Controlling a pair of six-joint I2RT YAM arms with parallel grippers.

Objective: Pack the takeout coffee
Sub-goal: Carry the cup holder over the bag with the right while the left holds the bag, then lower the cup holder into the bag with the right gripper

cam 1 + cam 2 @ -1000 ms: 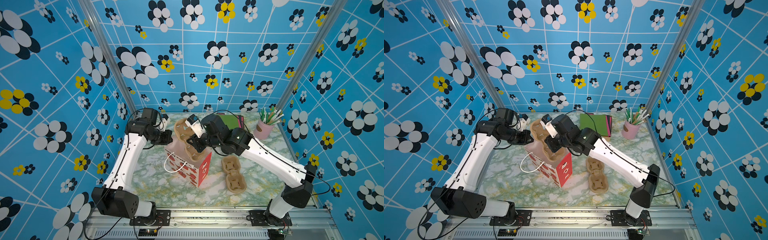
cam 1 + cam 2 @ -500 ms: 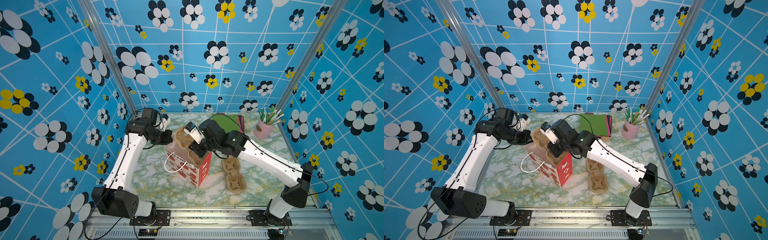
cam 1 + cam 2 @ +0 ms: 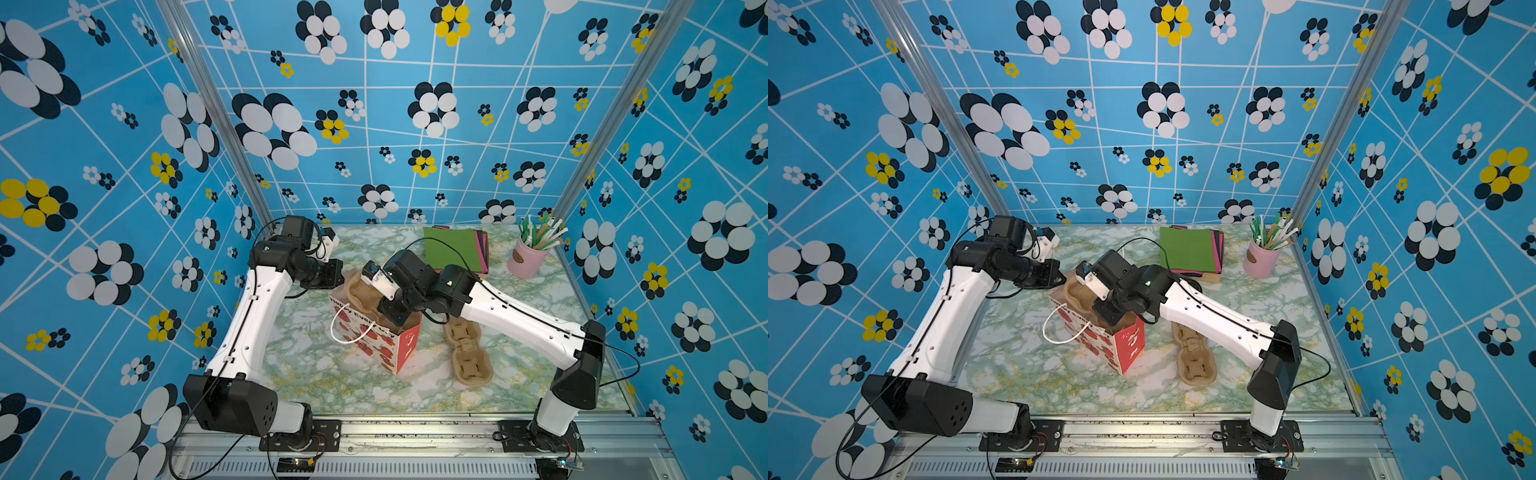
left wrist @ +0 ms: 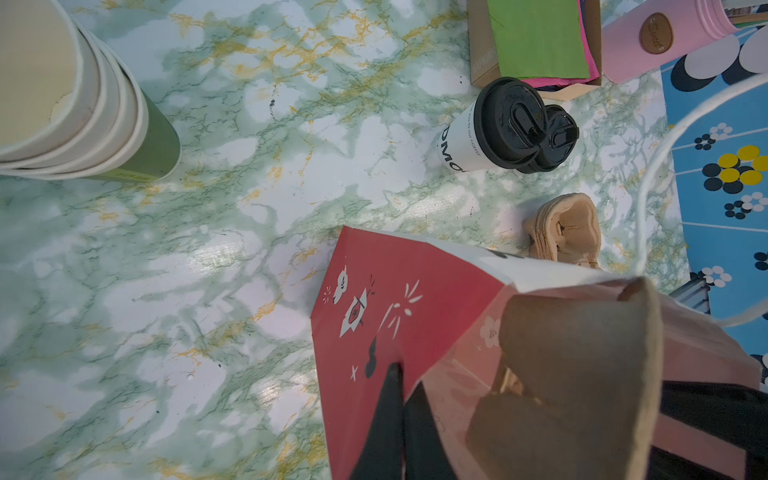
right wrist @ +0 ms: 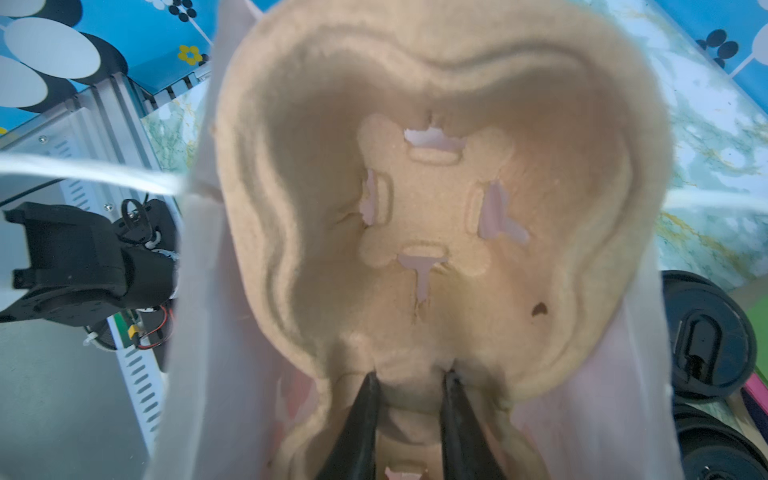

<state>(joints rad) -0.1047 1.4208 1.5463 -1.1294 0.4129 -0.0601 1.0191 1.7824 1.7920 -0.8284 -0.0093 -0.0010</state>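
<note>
Blue flowered walls [image 3: 374, 124] — green marble tabletop [image 3: 311, 365].

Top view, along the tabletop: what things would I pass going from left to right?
Red-and-white paper gift bag → flat stack of brown moulded-pulp cup carriers → pink cup holding straws.

Robotics test booth: blue flower-printed wall panels [image 3: 415, 124] on silver aluminium posts [image 3: 221, 124] enclose a green marble-patterned tabletop [image 3: 324, 374]; two white-and-black robot arms [image 3: 249, 324] stand bolted to a metal rail [image 3: 415, 432] at bottom.
</note>
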